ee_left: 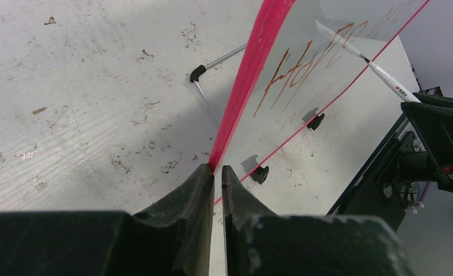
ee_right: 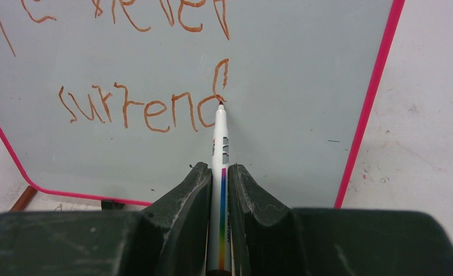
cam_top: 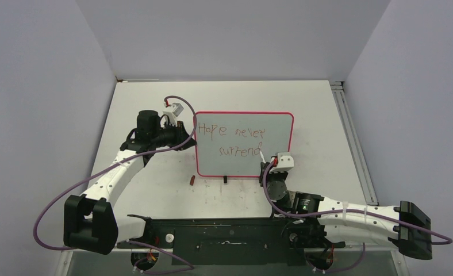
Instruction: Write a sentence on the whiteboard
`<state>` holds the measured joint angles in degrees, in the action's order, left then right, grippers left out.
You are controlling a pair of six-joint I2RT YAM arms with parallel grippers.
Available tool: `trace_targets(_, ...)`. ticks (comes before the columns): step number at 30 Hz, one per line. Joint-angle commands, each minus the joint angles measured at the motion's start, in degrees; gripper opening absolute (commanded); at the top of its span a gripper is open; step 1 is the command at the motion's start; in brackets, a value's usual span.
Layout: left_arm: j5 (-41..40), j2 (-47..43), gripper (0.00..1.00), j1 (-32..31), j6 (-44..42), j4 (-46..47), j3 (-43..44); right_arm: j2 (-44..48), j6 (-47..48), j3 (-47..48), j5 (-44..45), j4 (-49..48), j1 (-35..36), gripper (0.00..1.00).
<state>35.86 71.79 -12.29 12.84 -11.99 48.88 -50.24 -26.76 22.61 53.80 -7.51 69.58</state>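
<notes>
Step in hand: finishing the second line of the sentence (ee_right: 144, 109) on the whiteboard (cam_top: 241, 165).

Locate the whiteboard upright on its two black feet (cam_top: 226, 179), near the middle of the surface (cam_top: 322, 115), written face toward the arm bases. Read "Hope never" on the top line and "surrend" below. Judge "ers" as outstanding.

Hold the right claw (ee_right: 218, 172) clenched on the marker (ee_right: 219, 144), barrel seated between both fingers, tip on the board midway up the "d". Hold the left claw (ee_left: 217, 171) nearly closed, pinching the pink-red frame (ee_left: 253, 57) at the board's left edge as a brace.

Lift the tip clear before moving right. Start the next letter just beside the "d", on the same baseline as "surrend". Apply light, even pressure, never enough to tip the board backward against the brace. Use short, slow strokes to limit shake. Check the blank area to the right: by appearance, ample for three letters. Avoid dragging fingers or barrel across wet strokes. Leave alone the small brown piece (cam_top: 192, 179) lying near the board's lower left corner: possibly the marker cap, not confirmable.
</notes>
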Motion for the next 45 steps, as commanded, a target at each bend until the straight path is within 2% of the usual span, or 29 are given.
trace_targets(1,2.5,-1.7,0.09,-0.8,0.0,2.1,0.2,0.7,-3.0,-0.1,3.4,2.3,0.9,0.05)
trace_targets(26,3.2,-2.6,0.10,-0.8,0.9,2.6,0.0,1.8,-9.6,-0.6,5.5,9.8,2.3,0.05)
trace_targets(31,3.9,-2.4,0.23,-0.8,1.3,3.0,0.1,2.7,-9.4,-0.1,5.8,10.4,2.7,0.05)
trace_targets(34,4.2,-2.8,0.25,-0.8,1.2,3.1,0.0,3.2,-7.6,0.8,5.5,10.0,3.1,0.05)
trace_targets(39,3.8,-3.2,0.38,-0.8,1.3,3.4,-0.4,5.1,-4.7,1.7,3.5,9.9,3.6,0.05)
trace_targets(45,3.9,-2.7,0.44,-0.8,1.3,3.4,-0.4,8.4,-1.4,3.0,0.0,10.4,3.2,0.05)
